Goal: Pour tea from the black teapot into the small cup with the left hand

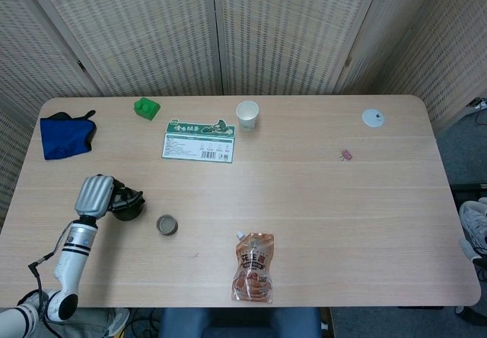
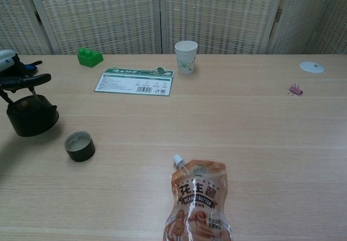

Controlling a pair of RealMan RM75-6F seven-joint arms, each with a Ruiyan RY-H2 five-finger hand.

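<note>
— What is the biggest thing you see?
— The wide wooden surface (image 1: 304,201). Next comes a blue cloth (image 1: 66,136) at its far left corner, then a green and white card (image 1: 198,141) lying flat.

— And the robot?
— Its left hand (image 1: 95,196) is near the left edge. Its fingers (image 2: 26,80) hold the handle of the black teapot (image 2: 32,118), which looks to sit upright on the wood. I cannot see the right hand.

— Where is the small cup (image 2: 79,145)?
— Just beside the teapot, not touching it, with pale tea inside.

— Anything else?
— An orange snack pouch (image 2: 198,200) lies at the front. A paper cup (image 2: 186,56) stands at the back, near a green block (image 2: 89,56).
</note>
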